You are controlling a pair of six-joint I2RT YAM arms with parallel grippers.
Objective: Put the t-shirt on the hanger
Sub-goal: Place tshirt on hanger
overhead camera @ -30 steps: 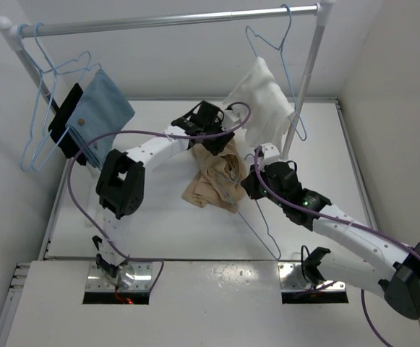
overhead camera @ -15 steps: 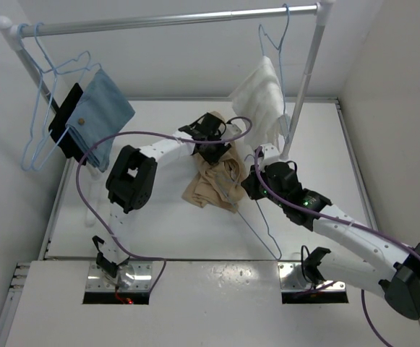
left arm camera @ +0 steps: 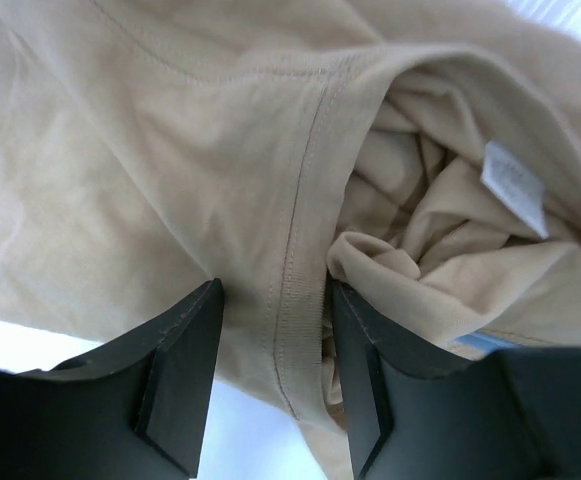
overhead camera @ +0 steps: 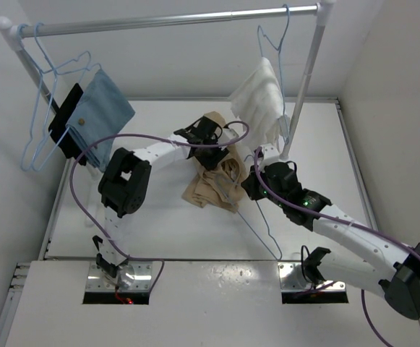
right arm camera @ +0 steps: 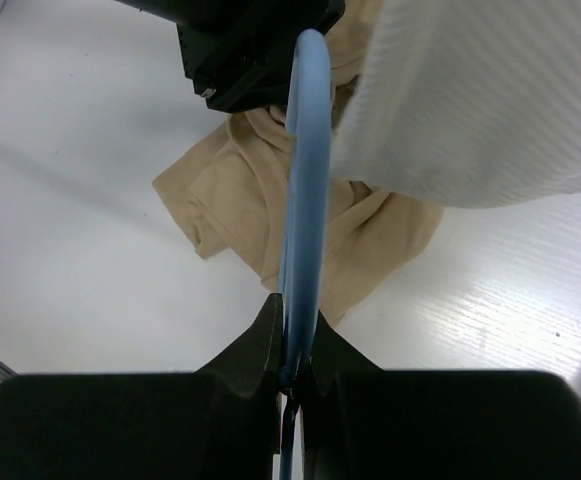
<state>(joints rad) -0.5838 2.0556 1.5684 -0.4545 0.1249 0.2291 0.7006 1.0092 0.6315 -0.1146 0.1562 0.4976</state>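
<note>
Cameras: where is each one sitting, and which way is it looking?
Top external: high behind the arms, looking down at the table; both arms show.
Left wrist: on the left gripper, facing the t-shirt; its fingers show.
Right wrist: on the right gripper, facing along the hanger; its fingers show.
All three share the t-shirt.

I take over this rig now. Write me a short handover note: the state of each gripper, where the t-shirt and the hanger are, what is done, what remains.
Left gripper: half open, closing on a seamed edge of the soft tan-beige t-shirt, which lies bunched on the table.
Right gripper: shut on the thin light-blue wire hanger, held beside the t-shirt.
Done: the hanger is gripped.
Left: the t-shirt is not on the hanger yet. Thread the hanger into the shirt opening and settle the shirt on it.
</note>
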